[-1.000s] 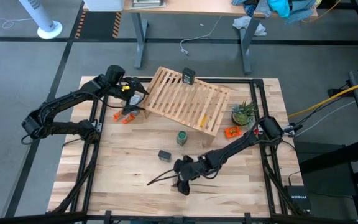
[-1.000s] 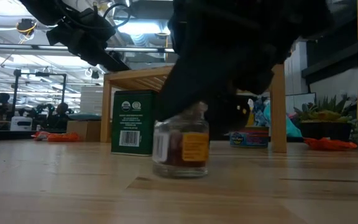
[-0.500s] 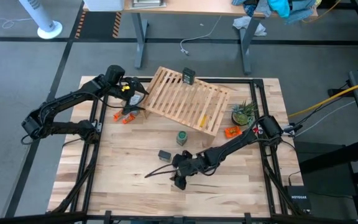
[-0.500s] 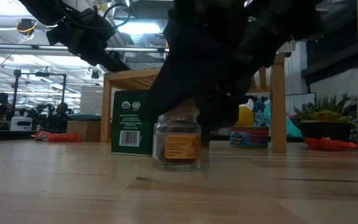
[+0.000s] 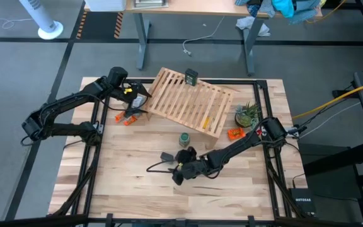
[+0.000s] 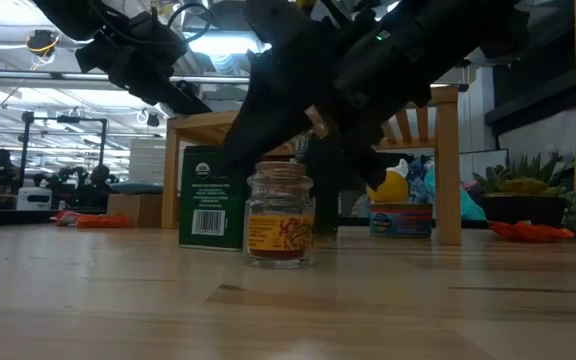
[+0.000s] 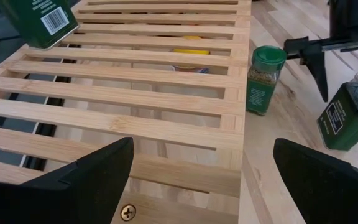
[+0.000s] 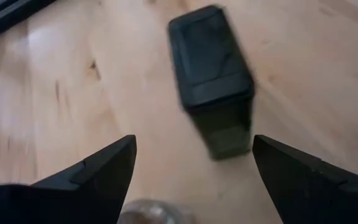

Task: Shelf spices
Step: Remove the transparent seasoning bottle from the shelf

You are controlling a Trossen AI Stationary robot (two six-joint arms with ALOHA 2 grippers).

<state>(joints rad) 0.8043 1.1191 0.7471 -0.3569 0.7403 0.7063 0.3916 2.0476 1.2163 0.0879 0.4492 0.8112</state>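
Glass jar (image 6: 280, 215), tiny and clear, upright on the table (image 5: 118, 183), just under the right gripper (image 5: 180, 171); claw spread apart, nothing clamped as far as visible. Task only begun: one dark squarish jar (image 5: 191, 77) already on top of the shelf (image 5: 194, 104); second dark jar (image 5: 167, 156), green round jar (image 5: 184, 139) and glass jar not yet shelved. Left gripper (image 5: 138, 104) waiting at the shelf's left end, claw apart too, empty. Glass jar plain only in the low view; from above, hidden beneath the arm.
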